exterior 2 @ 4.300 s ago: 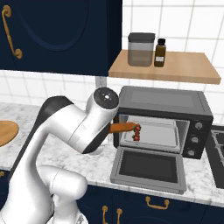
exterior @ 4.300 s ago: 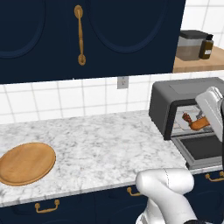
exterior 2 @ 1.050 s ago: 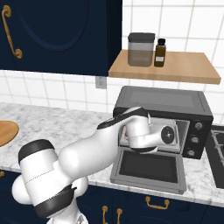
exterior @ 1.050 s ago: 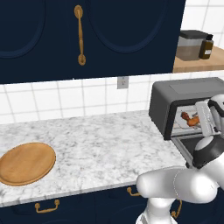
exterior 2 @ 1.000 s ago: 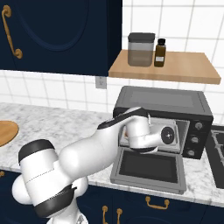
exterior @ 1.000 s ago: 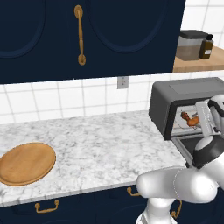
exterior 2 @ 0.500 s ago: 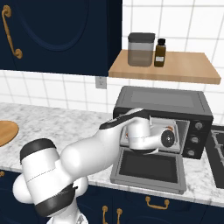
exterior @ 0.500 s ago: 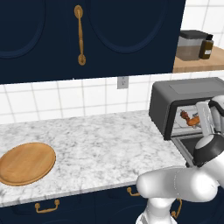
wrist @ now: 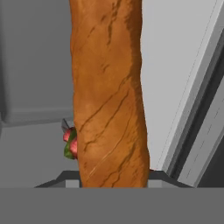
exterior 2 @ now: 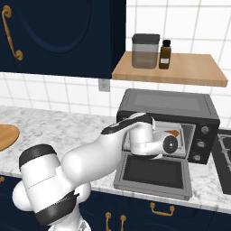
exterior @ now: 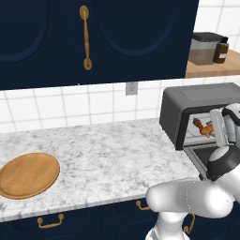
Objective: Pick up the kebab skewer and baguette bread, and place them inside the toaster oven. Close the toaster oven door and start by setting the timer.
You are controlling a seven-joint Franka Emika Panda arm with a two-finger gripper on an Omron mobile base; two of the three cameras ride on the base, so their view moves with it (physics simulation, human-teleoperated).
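The baguette bread (wrist: 109,96), an orange-brown loaf, rises straight up between my gripper (wrist: 113,177) fingers, and the gripper is shut on it. It is inside the toaster oven (exterior 2: 168,106), whose grey walls surround it. The kebab skewer (wrist: 70,142) lies just behind the loaf on its left, with red and green chunks peeking out. From the left base, the kebab skewer (exterior: 199,124) and the baguette bread (exterior: 209,130) sit side by side in the cavity. The toaster oven door (exterior 2: 153,172) hangs open and flat, below my hand.
A round wooden plate (exterior: 28,174) lies at the far left of the marble counter (exterior: 108,150). A wooden shelf (exterior 2: 171,67) above the oven carries a grey canister (exterior 2: 145,50) and a dark bottle (exterior 2: 164,54). Knobs (exterior 2: 203,137) sit on the oven's right front.
Since four seconds ago the arm has dropped lower and reached deeper into the oven with the baguette. Over the last second the hand has edged slightly further in.
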